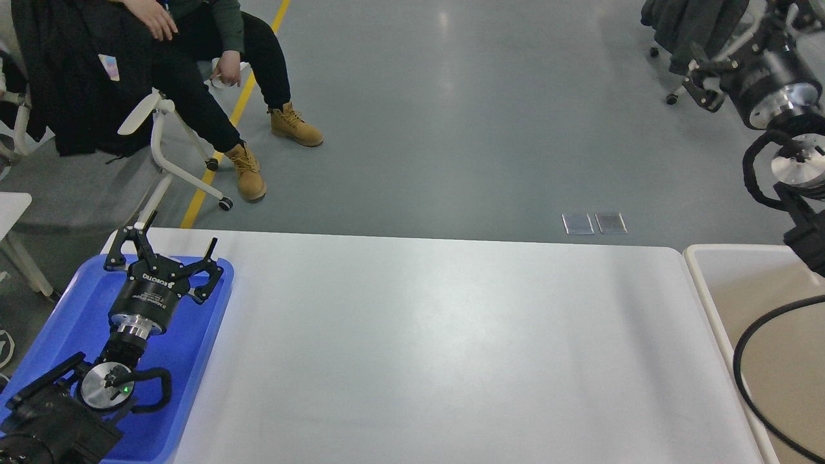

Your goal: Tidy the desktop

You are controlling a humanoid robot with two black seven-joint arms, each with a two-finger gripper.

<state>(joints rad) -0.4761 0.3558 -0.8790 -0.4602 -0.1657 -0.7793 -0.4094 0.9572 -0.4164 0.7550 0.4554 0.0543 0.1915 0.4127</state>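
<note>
The desktop (pixel 419 335) is a wide white tabletop with rounded corners, and nothing lies on it. My left gripper (pixel 175 245) is open and empty, hovering over the far end of a blue tray (pixel 64 316) at the table's left edge. My right gripper (pixel 709 64) is raised high at the top right, over the floor beyond the table; its fingers look spread and hold nothing. The right arm and its black cable (pixel 741 361) hang over the beige bin (pixel 702 283).
The beige white-rimmed bin stands against the table's right edge. A seated person (pixel 213 77) in tan boots and a wheeled chair are on the floor at the far left. Another chair with a dark coat (pixel 689 26) stands far right.
</note>
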